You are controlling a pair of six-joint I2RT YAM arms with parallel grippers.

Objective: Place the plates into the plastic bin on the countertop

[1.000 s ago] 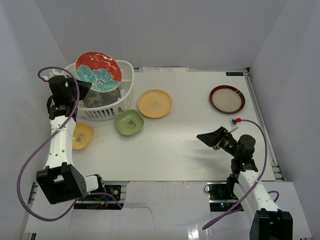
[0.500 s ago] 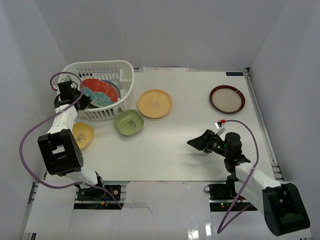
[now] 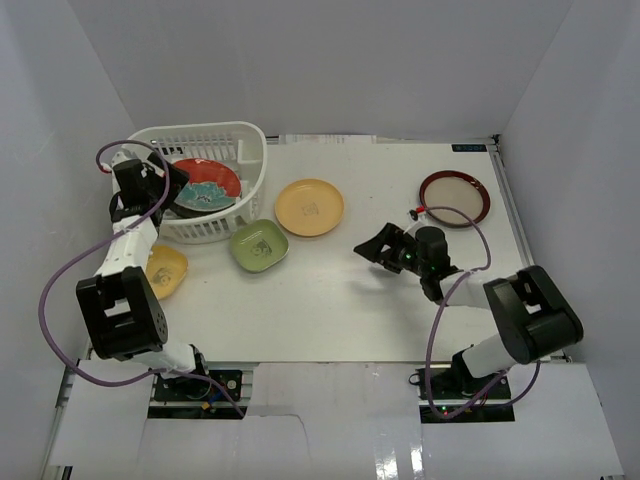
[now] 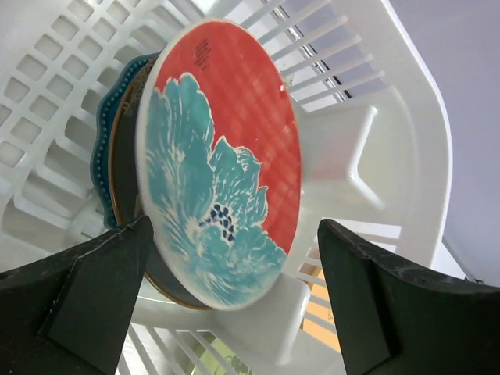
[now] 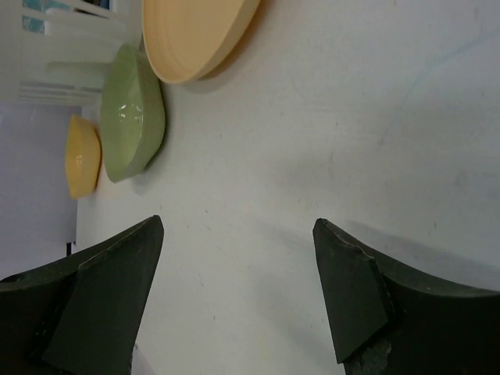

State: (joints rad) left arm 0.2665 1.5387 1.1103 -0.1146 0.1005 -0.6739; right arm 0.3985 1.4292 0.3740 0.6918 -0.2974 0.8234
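The red-teal floral plate (image 3: pixel 205 184) (image 4: pixel 223 164) lies tilted in the white plastic bin (image 3: pixel 255 150) (image 4: pixel 391 156), on top of a teal scalloped plate (image 4: pixel 105 148). My left gripper (image 3: pixel 165 186) (image 4: pixel 236 225) is open at the bin's left side. Its jaws stand wide on either side of the floral plate's near edge, with a gap on the right. My right gripper (image 3: pixel 376 246) (image 5: pixel 238 223) is open and empty, low over the countertop (image 3: pixel 350 300). On the countertop lie a yellow plate (image 3: pixel 309 207) (image 5: pixel 195 35), a small green plate (image 3: pixel 258 244) (image 5: pixel 137 113), a small yellow plate (image 3: pixel 165 270) (image 5: pixel 82 156) and a maroon-rimmed plate (image 3: pixel 454 198).
White walls close in the countertop on the left, back and right. A metal rail (image 3: pixel 520 240) runs along the right edge. The left arm's purple cable (image 3: pixel 55 290) loops beside the small yellow plate.
My left gripper lowered the floral plate into the bin, then opened and let it go. My right arm swung left across the countertop towards the yellow and green plates, its jaws widening.
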